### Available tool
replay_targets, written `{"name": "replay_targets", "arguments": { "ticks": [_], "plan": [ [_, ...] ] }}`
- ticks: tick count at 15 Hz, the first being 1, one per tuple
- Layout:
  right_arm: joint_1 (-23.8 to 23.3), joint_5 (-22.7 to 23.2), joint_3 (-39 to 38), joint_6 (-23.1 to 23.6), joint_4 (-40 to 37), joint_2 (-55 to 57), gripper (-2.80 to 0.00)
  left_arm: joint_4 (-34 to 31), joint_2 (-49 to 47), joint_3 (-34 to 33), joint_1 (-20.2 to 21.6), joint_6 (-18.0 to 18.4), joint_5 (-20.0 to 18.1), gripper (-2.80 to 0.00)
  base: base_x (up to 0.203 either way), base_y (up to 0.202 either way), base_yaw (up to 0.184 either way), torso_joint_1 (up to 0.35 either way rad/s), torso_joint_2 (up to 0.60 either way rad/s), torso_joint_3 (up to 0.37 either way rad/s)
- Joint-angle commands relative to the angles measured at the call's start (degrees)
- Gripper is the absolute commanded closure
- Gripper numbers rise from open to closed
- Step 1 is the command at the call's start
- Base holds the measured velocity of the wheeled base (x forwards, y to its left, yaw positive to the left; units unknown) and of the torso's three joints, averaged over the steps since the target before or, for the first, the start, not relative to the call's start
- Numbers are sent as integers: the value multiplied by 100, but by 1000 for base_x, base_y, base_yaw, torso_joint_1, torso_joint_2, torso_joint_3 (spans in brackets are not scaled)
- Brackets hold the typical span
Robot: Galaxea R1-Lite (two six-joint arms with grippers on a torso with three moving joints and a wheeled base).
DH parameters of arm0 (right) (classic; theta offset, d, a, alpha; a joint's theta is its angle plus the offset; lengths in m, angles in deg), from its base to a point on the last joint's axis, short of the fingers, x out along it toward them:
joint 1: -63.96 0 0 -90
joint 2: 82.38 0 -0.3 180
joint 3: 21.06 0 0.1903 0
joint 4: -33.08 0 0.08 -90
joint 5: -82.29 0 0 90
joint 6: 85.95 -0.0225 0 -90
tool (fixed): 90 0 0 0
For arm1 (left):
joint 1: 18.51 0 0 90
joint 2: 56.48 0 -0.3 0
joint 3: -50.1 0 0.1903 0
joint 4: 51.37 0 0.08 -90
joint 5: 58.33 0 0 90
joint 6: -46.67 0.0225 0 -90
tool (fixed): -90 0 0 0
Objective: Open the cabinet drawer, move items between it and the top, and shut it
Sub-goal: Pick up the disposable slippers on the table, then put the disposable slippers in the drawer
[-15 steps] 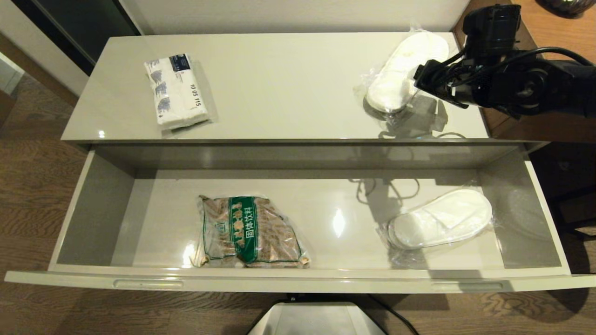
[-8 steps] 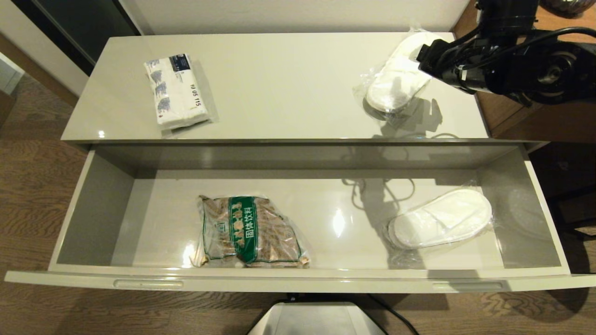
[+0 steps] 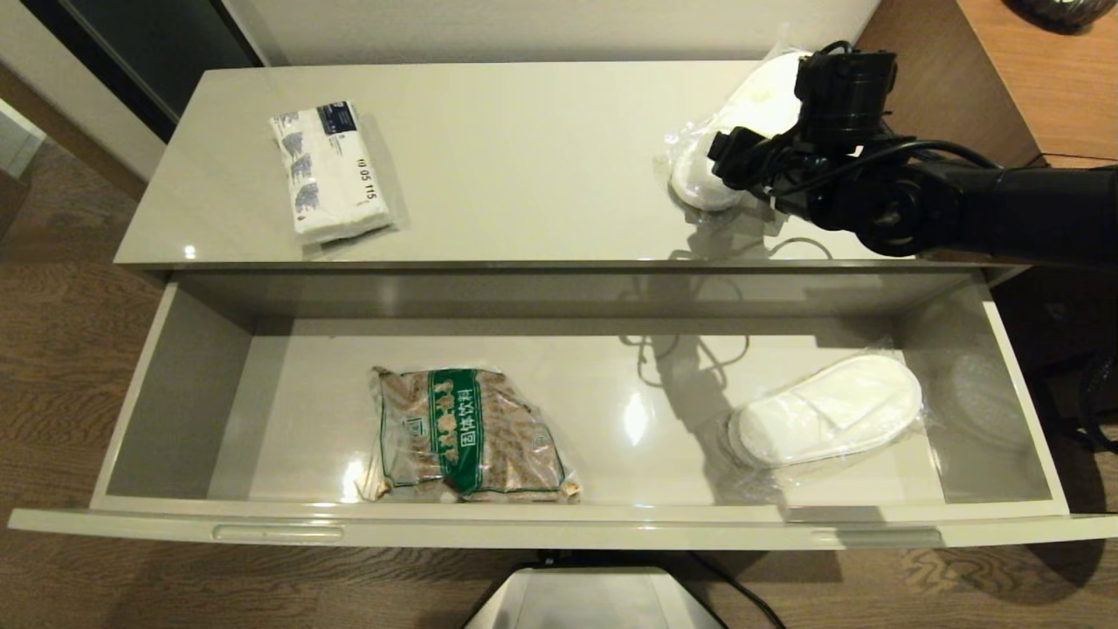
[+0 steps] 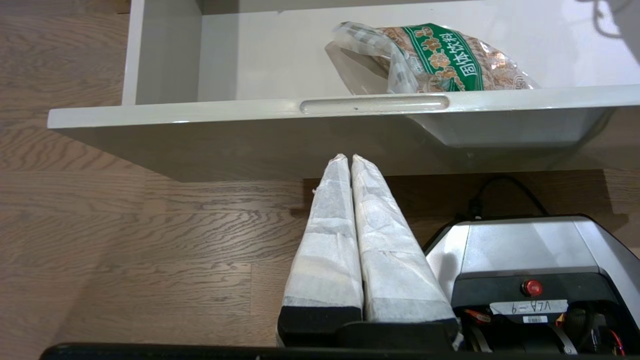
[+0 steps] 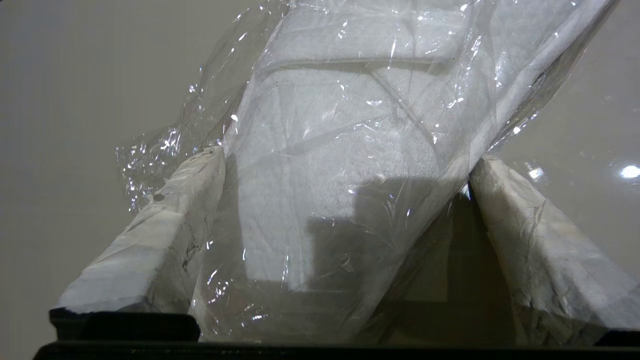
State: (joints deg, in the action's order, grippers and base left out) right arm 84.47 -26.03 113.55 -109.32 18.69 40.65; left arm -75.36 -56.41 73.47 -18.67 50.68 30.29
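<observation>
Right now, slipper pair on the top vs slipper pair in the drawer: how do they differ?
The slipper pair on the top sits between the right gripper's open fingers; the slipper pair in the drawer lies untouched. The first rests on the cabinet top, largely hidden by the arm in the head view; the second lies on the drawer floor in full view. Both are white, sealed in clear film.

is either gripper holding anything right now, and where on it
Nothing is held yet. The right gripper is open astride the slipper pack on the top; left gripper shut, empty.
</observation>
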Motion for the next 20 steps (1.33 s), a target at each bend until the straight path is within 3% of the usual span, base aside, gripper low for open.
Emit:
{"name": "replay_targets", "arguments": {
  "ticks": [1,4,5,14,20],
  "plan": [
    [14,-6,-23,-19,-64,397,-280,1,-7,-8,-2,3,-3,0,0,0,0,0,0,0],
    [14,-81,-102,20,-227,326,-280,1,-7,-9,-2,3,-3,0,0,0,0,0,0,0],
    [12,-91,-140,25,-270,246,0,1,-7,0,-2,3,-3,0,0,0,0,0,0,0],
    [-12,-38,-694,-6,-779,-953,0,1,-7,-9,-2,3,-3,0,0,0,0,0,0,0],
    [-12,400,-2202,-20,-2205,-2621,0,1,-7,-9,-2,3,-3,0,0,0,0,0,0,0]
  ]
}}
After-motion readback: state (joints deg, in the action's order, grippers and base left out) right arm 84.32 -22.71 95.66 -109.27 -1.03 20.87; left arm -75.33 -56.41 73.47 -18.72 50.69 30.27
